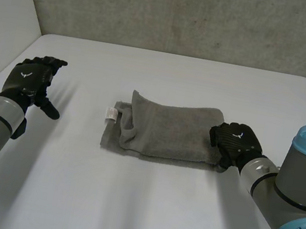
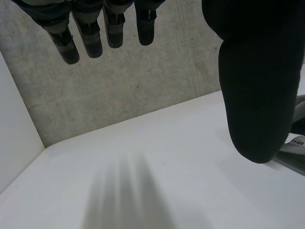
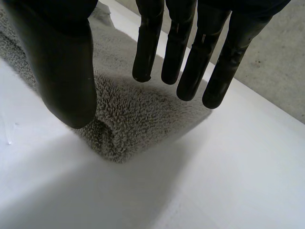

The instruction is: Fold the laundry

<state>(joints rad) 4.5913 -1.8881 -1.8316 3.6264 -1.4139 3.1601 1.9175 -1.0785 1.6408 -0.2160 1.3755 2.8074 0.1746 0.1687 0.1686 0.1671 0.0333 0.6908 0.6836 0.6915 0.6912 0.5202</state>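
At worktop (image 1: 142,207) centre, towel (image 1: 165,131) lies folded. Right hand (image 1: 234,142) at its right end, fingers (image 3: 147,43) partly curled, gripping nothing, likely poised to refold. Left hand (image 1: 31,82) hovers near left edge, relaxed, empty.

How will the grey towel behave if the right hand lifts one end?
The grey towel would probably sag limply: its layers lie soft and creased. Its looped pile looks rough, so it should hardly slip in the right hand. Lifted by one end alone, the loose fold may open.
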